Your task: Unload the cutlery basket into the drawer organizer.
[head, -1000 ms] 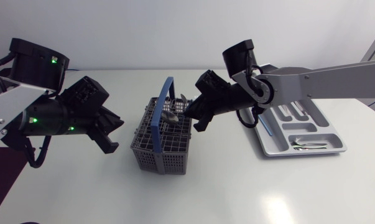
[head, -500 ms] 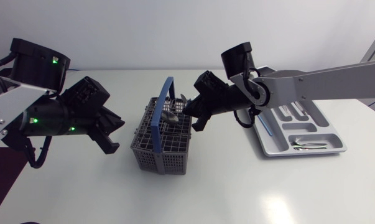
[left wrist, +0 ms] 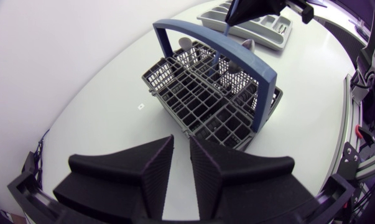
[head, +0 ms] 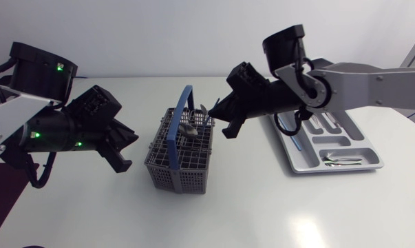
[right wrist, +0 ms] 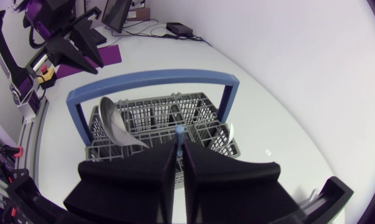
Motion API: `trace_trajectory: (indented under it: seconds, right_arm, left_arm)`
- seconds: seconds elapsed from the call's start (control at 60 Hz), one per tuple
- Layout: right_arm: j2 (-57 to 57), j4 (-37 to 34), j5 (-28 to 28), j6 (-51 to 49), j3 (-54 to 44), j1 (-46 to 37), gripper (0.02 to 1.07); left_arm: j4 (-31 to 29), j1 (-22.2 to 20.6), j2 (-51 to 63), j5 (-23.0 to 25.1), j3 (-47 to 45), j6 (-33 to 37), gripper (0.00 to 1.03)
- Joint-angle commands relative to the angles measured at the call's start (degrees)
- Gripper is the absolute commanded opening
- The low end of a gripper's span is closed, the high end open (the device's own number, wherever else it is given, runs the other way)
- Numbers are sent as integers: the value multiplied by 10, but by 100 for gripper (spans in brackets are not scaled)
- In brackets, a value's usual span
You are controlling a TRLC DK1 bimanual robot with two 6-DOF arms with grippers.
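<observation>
My left hand (head: 128, 151) beside the basket (head: 178, 157), fingers a narrow gap apart and empty, basket mid tabletop holding a spoon (right wrist: 115, 127), my right hand (head: 228, 127) over it pinching a thin blue-tipped utensil (right wrist: 179, 132), organizer (head: 364, 141) rightmost

No readable text, labels, numbers or signs show anywhere, whether on the cutlery basket (head: 176, 176), the drawer organizer (head: 364, 148), the robot arms or the white tabletop (head: 262, 213).
</observation>
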Motion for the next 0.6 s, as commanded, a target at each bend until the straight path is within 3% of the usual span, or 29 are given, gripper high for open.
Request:
trace_trajectory:
  seconds: [0.0,0.217,0.417,0.583]
  right_arm:
    - [-37,-21,-1,5,-15,-4,7]
    - [-104,-103,9,-2,4,-15,7]
    - [-149,-242,31,-40,57,-40,7]
    - [-150,-351,39,-83,105,-111,7]
  left_arm:
    - [-4,-5,-10,6,1,-15,21]
    - [-18,-10,-18,6,9,-18,21]
    - [-26,-17,-23,6,16,-18,21]
    - [-28,-19,-25,6,19,-18,21]
